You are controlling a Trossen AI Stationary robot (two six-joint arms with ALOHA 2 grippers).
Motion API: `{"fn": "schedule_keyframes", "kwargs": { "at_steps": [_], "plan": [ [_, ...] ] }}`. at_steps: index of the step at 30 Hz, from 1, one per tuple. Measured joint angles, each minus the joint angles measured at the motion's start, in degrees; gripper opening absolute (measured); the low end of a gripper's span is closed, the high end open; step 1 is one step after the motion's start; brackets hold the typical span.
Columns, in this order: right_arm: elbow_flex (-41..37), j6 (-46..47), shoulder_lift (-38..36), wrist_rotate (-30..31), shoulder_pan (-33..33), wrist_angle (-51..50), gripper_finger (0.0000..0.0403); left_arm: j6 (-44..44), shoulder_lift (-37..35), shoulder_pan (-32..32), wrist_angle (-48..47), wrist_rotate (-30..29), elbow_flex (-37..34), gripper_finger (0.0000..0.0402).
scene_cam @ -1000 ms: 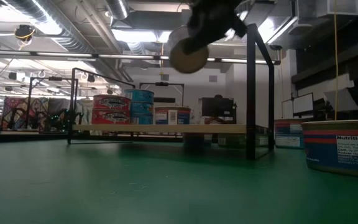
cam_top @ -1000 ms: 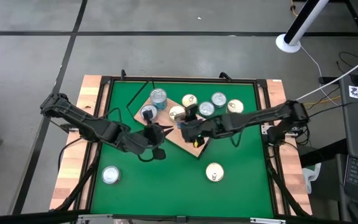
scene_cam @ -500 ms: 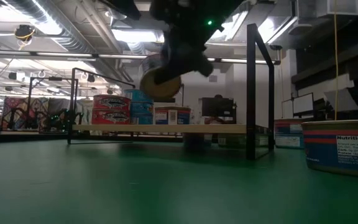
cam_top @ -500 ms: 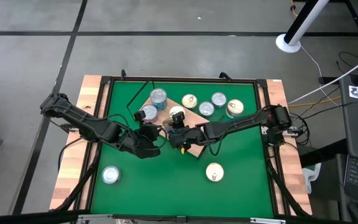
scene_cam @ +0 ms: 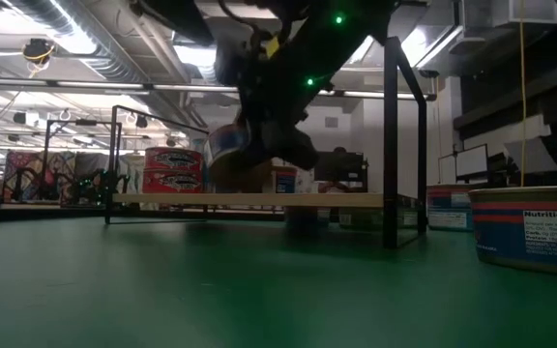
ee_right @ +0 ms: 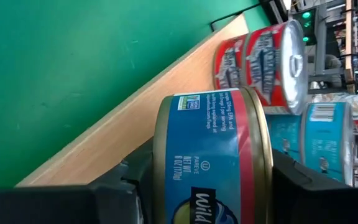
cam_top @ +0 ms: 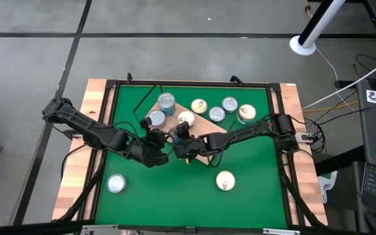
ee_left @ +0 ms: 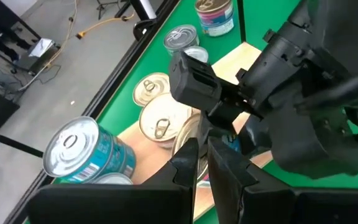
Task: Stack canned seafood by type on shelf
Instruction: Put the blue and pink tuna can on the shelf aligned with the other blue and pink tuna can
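Note:
The shelf (cam_top: 206,128) is a light wood board lying askew on the green mat. Several tins of canned seafood stand on it, among them a teal stack (cam_top: 166,101) and red tins (ee_right: 260,59). My right gripper (cam_top: 183,147) is shut on a tin with a blue and red label (ee_right: 213,155), which hangs on its side just above the board's near left part (scene_cam: 228,147). My left gripper (ee_left: 201,155), shut and holding nothing, hovers close beside it over the board's left edge (cam_top: 159,138). My right gripper pinches the blue and red tin between its two fingers, one finger (ee_right: 126,180) at each flat end, so the label side (ee_right: 210,130) faces outward. The fingers slant down from the table's right. The tin is lifted clear, lying on its side above the board.
Two loose tins stand on the mat near the front, one at the left (cam_top: 115,184) and one at the right (cam_top: 225,181). A black frame (scene_cam: 392,145) rises around the table, with pale wooden rails (cam_top: 77,163) along the sides.
My right gripper has carried the tin down and toward the table's left, from high above the shelf to just over the board. My left gripper has sunk a little and rolled its wrist, staying shut.

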Motion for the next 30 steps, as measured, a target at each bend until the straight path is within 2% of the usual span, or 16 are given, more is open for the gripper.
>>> {"fn": "schedule_keyframes", "kwargs": {
  "at_steps": [6, 17, 30],
  "plan": [
    [0.0, 0.0, 0.5, -0.7, -2.0, 0.5, 0.0184, -0.9, 0.0, -0.3, 0.3, 0.1, -1.5, 0.0031],
    [0.2, -0.2, 0.5, -6.5, -4.5, 1.8, 0.0186, -2.5, 0.0, -0.3, 0.4, 0.1, -2.7, 0.0031],
    [0.1, 0.4, 0.5, -9.6, -4.4, 2.3, 0.0255, -2.5, 0.0, -0.3, 0.4, 0.1, -2.7, 0.0031]
  ]
}}
